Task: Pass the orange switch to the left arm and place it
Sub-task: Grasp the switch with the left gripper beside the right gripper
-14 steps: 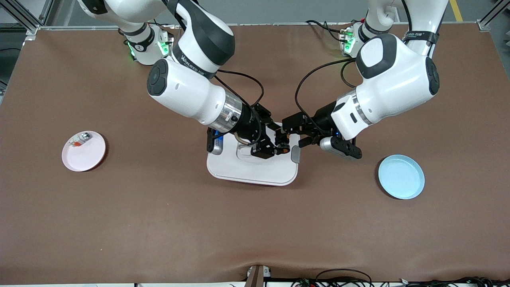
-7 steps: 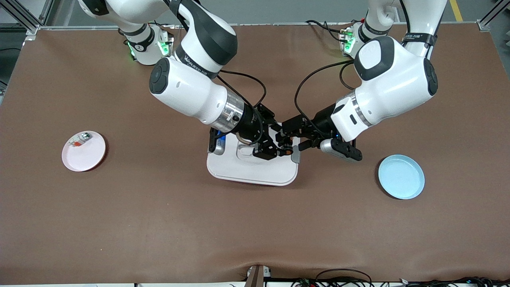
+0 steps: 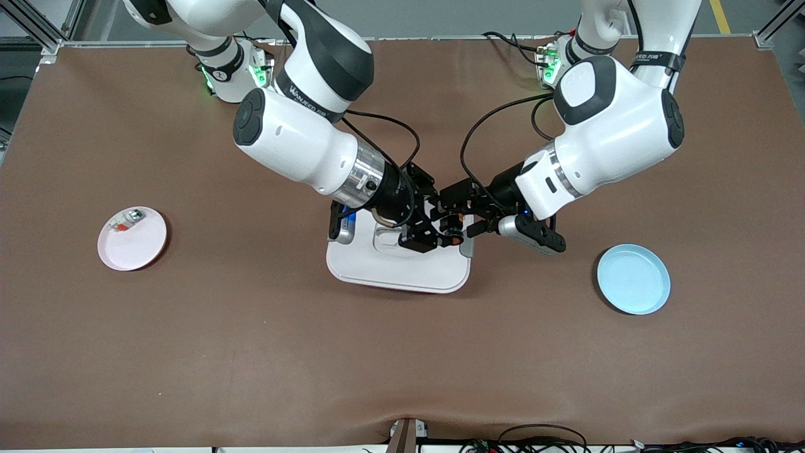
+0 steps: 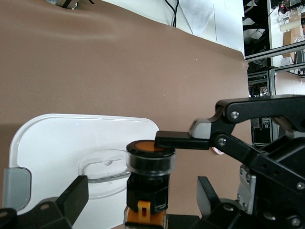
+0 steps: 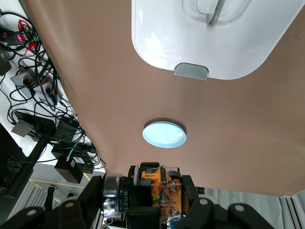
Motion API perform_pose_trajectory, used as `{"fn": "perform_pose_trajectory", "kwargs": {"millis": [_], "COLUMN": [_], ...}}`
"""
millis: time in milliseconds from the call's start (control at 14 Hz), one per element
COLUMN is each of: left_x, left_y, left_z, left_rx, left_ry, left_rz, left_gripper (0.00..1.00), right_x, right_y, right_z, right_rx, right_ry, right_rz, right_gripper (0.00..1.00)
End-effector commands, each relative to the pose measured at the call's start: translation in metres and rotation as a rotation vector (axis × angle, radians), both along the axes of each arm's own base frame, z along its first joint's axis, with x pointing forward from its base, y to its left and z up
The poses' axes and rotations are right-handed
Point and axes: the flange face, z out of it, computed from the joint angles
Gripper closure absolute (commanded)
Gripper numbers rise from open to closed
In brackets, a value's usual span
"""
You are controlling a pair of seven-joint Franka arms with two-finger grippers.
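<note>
My right gripper (image 3: 440, 236) is shut on the orange switch (image 3: 452, 238) and holds it over the white box (image 3: 396, 264), at the end toward the left arm. In the right wrist view the switch (image 5: 159, 191) sits between that gripper's fingers. My left gripper (image 3: 458, 223) is open. In the left wrist view its two fingertips (image 4: 71, 200) stand on either side of the switch's black body (image 4: 148, 183) without touching it. The orange cap (image 4: 147, 146) points sideways, with a right gripper finger (image 4: 176, 139) lying on it. The box lid (image 4: 71, 138) is below.
A blue plate (image 3: 633, 279) lies toward the left arm's end of the table and also shows in the right wrist view (image 5: 164, 134). A pink plate (image 3: 135, 245) toward the right arm's end holds a small silver and red-orange part (image 3: 126, 220). The box's grey clip (image 5: 191, 70) is visible.
My left gripper has barely moved, and its open fingers still stand around the switch. The right gripper has shifted only slightly and still holds the switch.
</note>
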Motion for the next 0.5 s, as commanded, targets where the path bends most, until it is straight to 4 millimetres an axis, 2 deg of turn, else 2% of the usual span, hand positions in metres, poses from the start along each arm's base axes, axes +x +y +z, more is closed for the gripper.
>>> {"fn": "perform_pose_trajectory", "kwargs": {"millis": [0, 72, 215, 430], "left_x": [0.0057, 0.0057, 0.0058, 0.0061], "left_y": [0.0021, 0.0029, 0.0039, 0.0036], "left_z": [0.0023, 0.0031, 0.0040, 0.0037], "left_rx": [-0.011, -0.011, -0.011, -0.011], "left_ry": [-0.027, -0.026, -0.025, -0.025], "left_rz": [-0.006, -0.007, -0.005, -0.007], "left_gripper": [0.00, 0.00, 0.31, 0.58], "right_x": [0.0054, 0.0054, 0.0054, 0.0052], "right_y": [0.0016, 0.0016, 0.0016, 0.0020], "right_z": [0.0041, 0.0041, 0.0041, 0.0052], "right_rx": [0.031, 0.031, 0.031, 0.034], "right_ry": [0.007, 0.007, 0.009, 0.006], "right_rz": [-0.013, -0.013, -0.015, -0.016], "right_gripper": [1.00, 1.00, 1.00, 1.00]}}
